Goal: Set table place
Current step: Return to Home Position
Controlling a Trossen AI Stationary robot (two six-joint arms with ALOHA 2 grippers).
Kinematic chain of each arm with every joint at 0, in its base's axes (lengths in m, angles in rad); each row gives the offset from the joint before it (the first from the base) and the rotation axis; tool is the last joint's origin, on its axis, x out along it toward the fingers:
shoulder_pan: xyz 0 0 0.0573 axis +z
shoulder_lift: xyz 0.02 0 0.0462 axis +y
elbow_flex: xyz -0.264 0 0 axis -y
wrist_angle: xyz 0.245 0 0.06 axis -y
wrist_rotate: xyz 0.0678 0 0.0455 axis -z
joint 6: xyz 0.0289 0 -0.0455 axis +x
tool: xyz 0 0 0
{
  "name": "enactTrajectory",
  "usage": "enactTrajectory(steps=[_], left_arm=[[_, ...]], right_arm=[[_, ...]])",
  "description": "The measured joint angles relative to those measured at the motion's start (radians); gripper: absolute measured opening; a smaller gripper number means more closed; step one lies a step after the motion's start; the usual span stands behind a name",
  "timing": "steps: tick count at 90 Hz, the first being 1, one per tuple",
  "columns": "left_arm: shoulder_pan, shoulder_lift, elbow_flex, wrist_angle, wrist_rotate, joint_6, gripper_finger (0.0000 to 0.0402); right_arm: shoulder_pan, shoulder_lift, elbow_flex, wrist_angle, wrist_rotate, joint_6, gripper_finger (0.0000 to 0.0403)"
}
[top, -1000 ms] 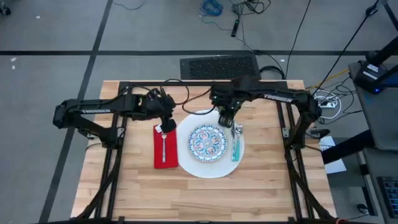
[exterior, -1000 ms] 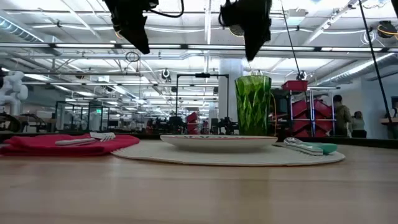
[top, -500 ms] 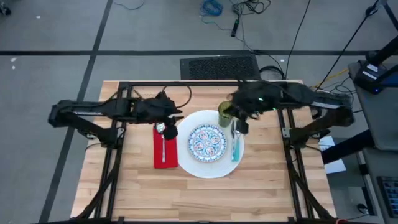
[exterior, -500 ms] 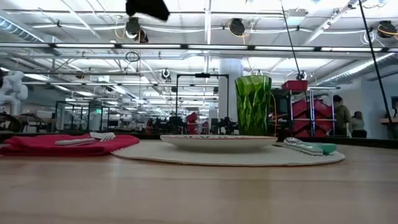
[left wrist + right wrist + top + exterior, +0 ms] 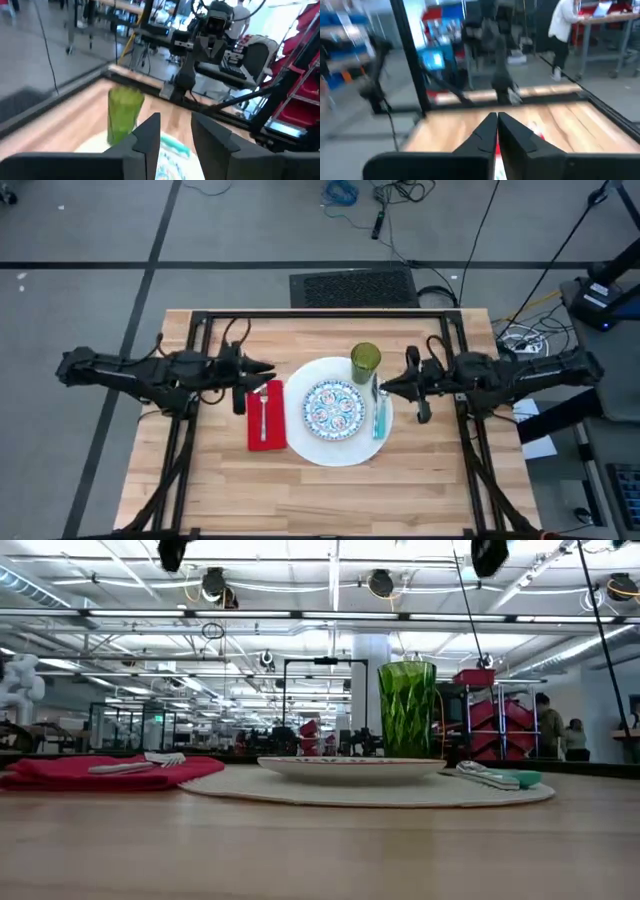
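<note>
On the table [image 5: 420,480] lies a large white plate [image 5: 305,435] with a small blue-patterned plate [image 5: 333,406] at its centre. A teal-handled spoon [image 5: 379,415] lies on the large plate's right rim. Left of the plate, a silver fork [image 5: 263,412] rests on a flat red napkin [image 5: 272,430]. An olive-green tumbler [image 5: 365,362] stands upright at the plate's far rim. My left gripper [image 5: 268,370] hovers open above the napkin's far end and points right. My right gripper [image 5: 383,387] is shut above the spoon's far end and points left. Neither holds anything.
Black frame rails [image 5: 320,317] run along the table's far edge and down both sides. Bare wood lies in front of the setting toward the near edge. In the low view, people stand in the room far behind the tumbler [image 5: 407,708].
Both arms have drawn back and risen. My left gripper is still above the fork's far end. My right gripper has gone from above the tumbler toward the right edge. Both now lie level and point at each other. The setting has not moved.
</note>
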Motion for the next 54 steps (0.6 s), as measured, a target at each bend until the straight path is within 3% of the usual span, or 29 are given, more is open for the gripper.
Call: enactTrajectory(steps=[16,40,54], left_arm=[[0.001,0.004,-0.035,-0.088,-0.006,-0.063,0.0095],[-0.001,0.059,-0.038,-0.084,-0.032,0.006,0.0095],[-0.031,0.029,-0.142,-0.04,-0.032,0.048,0.0095]], right_arm=[[0.001,0.007,-0.062,-0.063,-0.003,-0.004,0.0002],[0.003,0.026,-0.104,-0.075,-0.026,0.039,0.0002],[0.045,-0.011,-0.178,-0.042,-0.067,0.037,0.0002]])
